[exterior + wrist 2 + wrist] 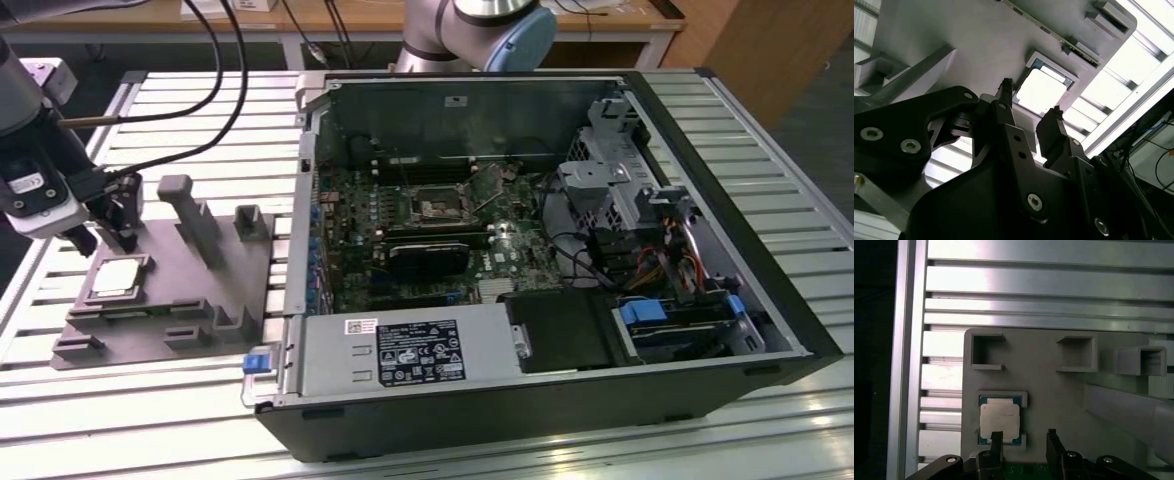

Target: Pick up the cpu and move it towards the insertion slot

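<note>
On the slatted tabletop, toward its edge at the exterior view's left:

- One grey fixture plate.
- One cpu, seated in a shallow square recess near the plate's edge on that same side. It lies flat, metal top up, and is not gripped.
- Three raised square pockets, counted on the plate in the first wrist view. All are seen empty.

Above the plate, close over the cpu:

- One gripper with two fingers. The fingers are held apart and nothing is carried between them.
- In the first wrist view one tip is seen at the cpu's near edge and the other over bare plate beside it.
- Neither tip is touching the cpu.

Toward the tabletop's middle:

- One open computer case.
- One motherboard inside the case.
- One insertion slot on the board, a silvery frame around a dark centre. It is well apart from the cpu, with the case wall between them.

Progress is judged to be at the outset:

- The gripper is placed at the cpu.
- The grasp is not yet made and the chip is not yet lifted.
- The whole carry toward the slot is left to do.
</note>
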`<state>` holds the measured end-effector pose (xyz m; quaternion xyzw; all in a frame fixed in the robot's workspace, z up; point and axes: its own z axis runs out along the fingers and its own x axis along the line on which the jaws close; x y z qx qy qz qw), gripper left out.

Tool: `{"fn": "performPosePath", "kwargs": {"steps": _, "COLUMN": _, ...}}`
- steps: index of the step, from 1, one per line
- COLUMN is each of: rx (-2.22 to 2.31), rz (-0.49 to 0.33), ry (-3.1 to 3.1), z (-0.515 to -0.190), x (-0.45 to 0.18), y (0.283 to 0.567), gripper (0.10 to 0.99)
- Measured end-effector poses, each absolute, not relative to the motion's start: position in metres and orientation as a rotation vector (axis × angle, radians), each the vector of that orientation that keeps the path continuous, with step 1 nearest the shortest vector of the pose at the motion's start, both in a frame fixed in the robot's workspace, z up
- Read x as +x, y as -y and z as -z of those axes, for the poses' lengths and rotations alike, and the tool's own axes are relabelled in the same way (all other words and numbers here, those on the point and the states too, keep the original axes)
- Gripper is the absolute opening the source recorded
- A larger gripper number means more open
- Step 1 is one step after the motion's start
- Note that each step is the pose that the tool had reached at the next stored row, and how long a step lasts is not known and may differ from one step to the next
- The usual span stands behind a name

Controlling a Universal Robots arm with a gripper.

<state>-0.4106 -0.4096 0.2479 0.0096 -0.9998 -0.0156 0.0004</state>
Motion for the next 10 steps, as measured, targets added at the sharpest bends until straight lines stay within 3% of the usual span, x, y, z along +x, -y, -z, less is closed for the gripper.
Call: {"fn": "performPosePath", "kwargs": {"steps": 10, "rx": 0.030, "rz": 0.049, "ry": 3.140, "z": -0.2431, "x": -0.4109, "y": 0.4096, "gripper": 0.475}}
